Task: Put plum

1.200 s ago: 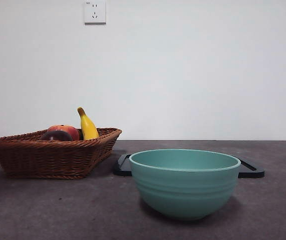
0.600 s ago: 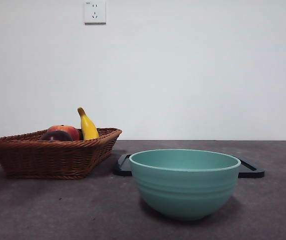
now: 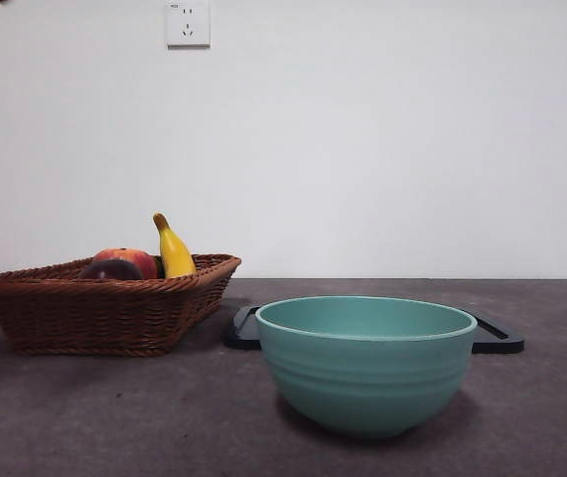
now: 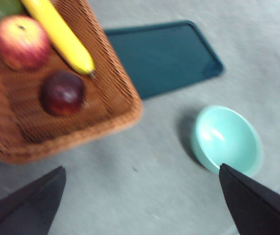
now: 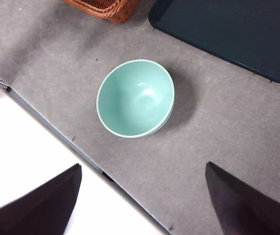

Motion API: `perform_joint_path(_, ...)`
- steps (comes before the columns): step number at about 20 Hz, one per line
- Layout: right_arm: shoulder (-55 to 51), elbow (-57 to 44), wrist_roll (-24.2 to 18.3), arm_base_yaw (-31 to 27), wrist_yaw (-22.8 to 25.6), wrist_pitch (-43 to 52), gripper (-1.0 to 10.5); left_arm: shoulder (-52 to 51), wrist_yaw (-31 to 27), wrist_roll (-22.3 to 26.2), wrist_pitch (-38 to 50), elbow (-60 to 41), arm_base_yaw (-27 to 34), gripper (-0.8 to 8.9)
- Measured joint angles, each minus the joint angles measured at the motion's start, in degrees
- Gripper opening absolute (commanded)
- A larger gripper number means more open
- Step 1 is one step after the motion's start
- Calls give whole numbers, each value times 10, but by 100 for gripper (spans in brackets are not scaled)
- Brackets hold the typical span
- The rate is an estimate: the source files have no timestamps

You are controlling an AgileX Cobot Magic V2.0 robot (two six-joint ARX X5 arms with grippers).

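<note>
The plum [image 4: 63, 92] lies in the basket [image 4: 125, 100], apart from the apple [image 4: 21, 41] and near the tip of the banana [image 4: 61, 35]; in the front view the plum [image 3: 111, 269] shows only as a dark cap above the basket [image 3: 104, 308] rim, in front of the apple [image 3: 132, 260]. Round, glossy and firm-looking, it is judged fairly light but slippery — the jaws should close across its widest part, from above, with gentle force so the skin is not bruised. Open weave around it leaves room for the jaws on both sides.

Left gripper [image 4: 140, 205]: jaws wide apart, holding nothing, high over the table [image 4: 130, 196] with the basket ahead of it; the view is blurred. Right gripper [image 5: 142, 200]: jaws likewise spread and empty, hanging above the bowl [image 5: 136, 98].

Beside the basket stand the teal bowl [image 3: 365, 363] and, behind it, a flat dark tray [image 3: 496, 338] — either could be the target; the task does not say which. The table is a grey, matt, felt-like surface; behind it a plain white wall with a socket [image 3: 188, 22].
</note>
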Motion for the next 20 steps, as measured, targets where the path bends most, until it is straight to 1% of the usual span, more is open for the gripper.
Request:
perform_joint_path(5,0,0,0,0,0,0,404,113,-68,-5,41,68,-26,497)
perform_joint_path(7,0,0,0,0,0,0,404,164,-86,-2,49,99,-36,496)
perform_joint_path(12,0,0,0,0,0,0,404,295,-126,22,55,170,-58,496)
perform_joint_path(14,0,0,0,0,0,1,404,336,-133,31,60,181,-64,495)
perform_joint_path(16,0,0,0,0,0,0,404,376,-156,40,71,184,-72,495)
perform_joint_path(20,0,0,4,0,0,0,404,448,-167,57,96,184,-82,495)
